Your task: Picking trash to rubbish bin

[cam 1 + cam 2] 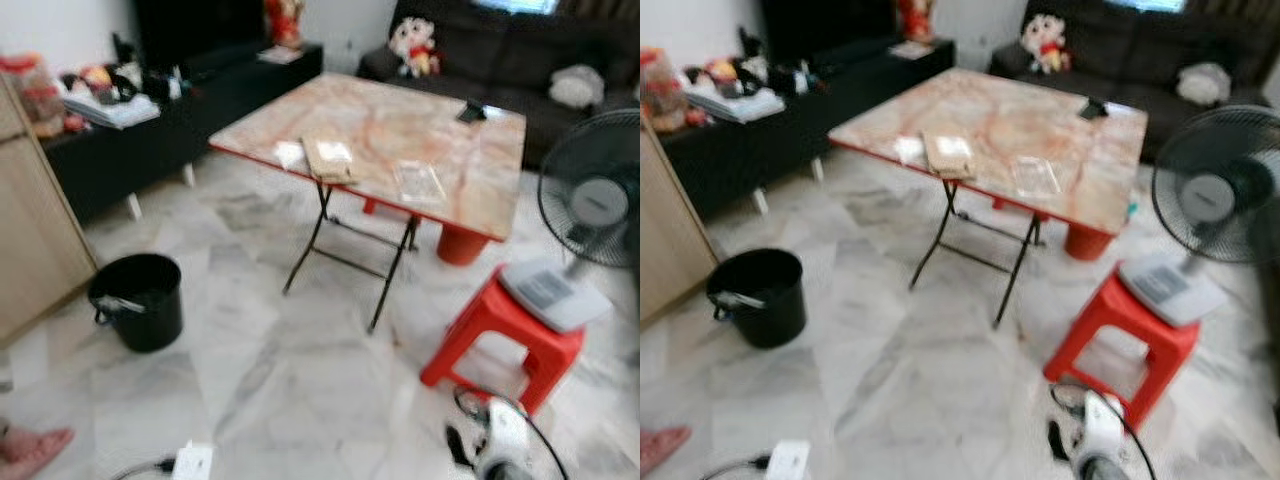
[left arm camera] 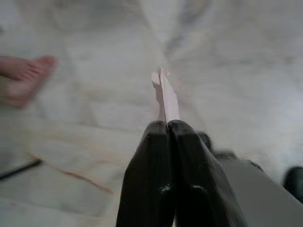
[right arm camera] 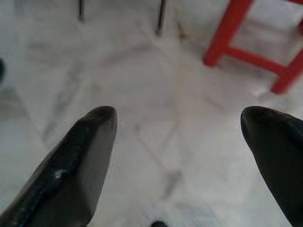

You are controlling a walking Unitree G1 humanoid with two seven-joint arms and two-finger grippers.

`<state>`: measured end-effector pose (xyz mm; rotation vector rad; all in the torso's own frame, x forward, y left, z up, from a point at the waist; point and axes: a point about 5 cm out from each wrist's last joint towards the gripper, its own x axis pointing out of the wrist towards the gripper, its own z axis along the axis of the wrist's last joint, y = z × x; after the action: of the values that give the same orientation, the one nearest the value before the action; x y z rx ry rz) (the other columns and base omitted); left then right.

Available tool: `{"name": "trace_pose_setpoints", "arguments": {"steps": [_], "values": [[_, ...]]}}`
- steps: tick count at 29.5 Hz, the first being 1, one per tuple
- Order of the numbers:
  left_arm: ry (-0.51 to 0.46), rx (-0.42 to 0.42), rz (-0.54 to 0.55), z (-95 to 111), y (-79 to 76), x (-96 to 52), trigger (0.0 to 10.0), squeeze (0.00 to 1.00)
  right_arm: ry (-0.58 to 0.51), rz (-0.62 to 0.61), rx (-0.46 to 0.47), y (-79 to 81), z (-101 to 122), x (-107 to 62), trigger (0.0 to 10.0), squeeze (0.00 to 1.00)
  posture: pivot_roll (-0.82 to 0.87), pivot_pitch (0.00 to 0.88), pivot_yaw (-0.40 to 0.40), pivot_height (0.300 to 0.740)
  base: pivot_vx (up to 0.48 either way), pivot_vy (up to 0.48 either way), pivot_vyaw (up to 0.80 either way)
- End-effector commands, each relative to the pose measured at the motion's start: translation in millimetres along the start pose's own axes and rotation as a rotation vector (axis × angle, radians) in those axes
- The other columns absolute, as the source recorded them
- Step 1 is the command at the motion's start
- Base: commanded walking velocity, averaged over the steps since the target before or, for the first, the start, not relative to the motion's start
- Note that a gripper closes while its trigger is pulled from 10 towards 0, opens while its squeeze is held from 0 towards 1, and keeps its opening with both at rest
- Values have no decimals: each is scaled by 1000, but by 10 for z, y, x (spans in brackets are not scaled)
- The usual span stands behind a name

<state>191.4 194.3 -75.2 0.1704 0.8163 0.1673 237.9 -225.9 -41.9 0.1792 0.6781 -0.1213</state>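
Observation:
A black rubbish bin stands on the marble floor at the left, with something pale inside its rim. In the left wrist view my left gripper is shut on a thin pale scrap of trash that sticks out past the fingertips, above the floor. My right gripper hangs open over bare floor with nothing between its fingers; its silver arm shows at the lower right. On the folding table lie a brown flat packet, a clear plastic wrapper and a white scrap.
A red stool carrying a fan with a flat white base stands at the right. A person's foot and the white top of my left arm show at the lower left. A dark sofa and a low black cabinet line the back.

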Motion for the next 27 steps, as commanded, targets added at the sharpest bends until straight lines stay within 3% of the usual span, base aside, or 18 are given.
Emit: {"name": "trace_pose_setpoints", "arguments": {"steps": [1, 7, 18, 27], "values": [[-8, 22, -33, 26, -118, -6, 10000, 0, 19, -41, 18, -134, -77, -49, 10000, 0, -44, 40, -77, 740, 304, 0, 0], [-5, 26, -34, 15, -113, -8, 10000, 0, 18, -31, -8, -105, -56, -37, 10000, 0, -43, 35, -77, 740, 324, 0, 0], [2, 28, -39, -17, -136, -21, 10000, 0, 24, -33, -8, -109, -77, -43, 10000, 0, -40, 19, -81, 740, 331, 0, 798], [5, 29, -41, -37, -139, -28, 10000, 0, 44, -39, -29, -124, -140, -63, 10000, 0, -36, 15, -82, 740, 329, 0, 89]]}}
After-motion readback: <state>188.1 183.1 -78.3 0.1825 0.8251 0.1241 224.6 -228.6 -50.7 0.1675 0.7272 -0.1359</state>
